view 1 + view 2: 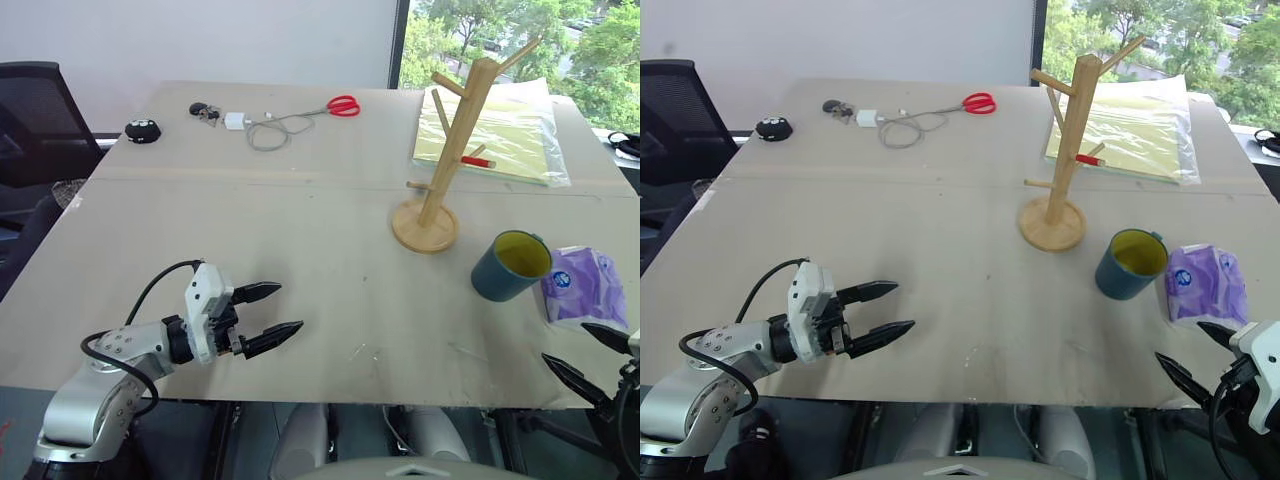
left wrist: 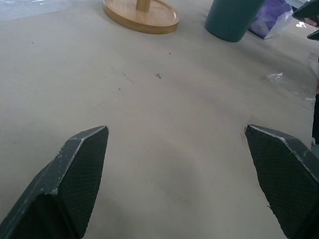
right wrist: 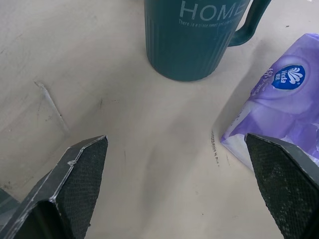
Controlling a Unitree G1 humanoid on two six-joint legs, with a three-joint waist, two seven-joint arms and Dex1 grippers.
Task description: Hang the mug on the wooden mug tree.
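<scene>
Beige and broad, the tabletop (image 1: 300, 230) runs away from you toward a pale wall and a window with green trees behind it. Nearest you on the left, your left pincer (image 1: 270, 315) hangs just over the near part of the surface with its two black fingers spread and nothing between them. At the near right edge your right pincer (image 1: 1193, 355) also stands spread wide and empty, pointing toward the mug (image 1: 510, 266) from a short way off. That mug, dark teal with a yellow-green inside, stands upright on the tabletop to your right; in the right wrist view you can read white lettering starting "HOME" on its wall, and its handle turns toward the purple tissue pack (image 1: 585, 288) lying just beside it. A little further back and to the left of the mug, near but not touching it, you see the wooden mug tree (image 1: 440, 170) upright on its round base, every peg bare. Behind the tree a yellow-green sheet in a clear plastic sleeve (image 1: 500, 130) lies flat. At the far left you have red-handled scissors (image 1: 340, 105), a white charger with a coiled cable (image 1: 255, 125), a bunch of keys (image 1: 205, 110) and a small black round thing (image 1: 143, 130).
</scene>
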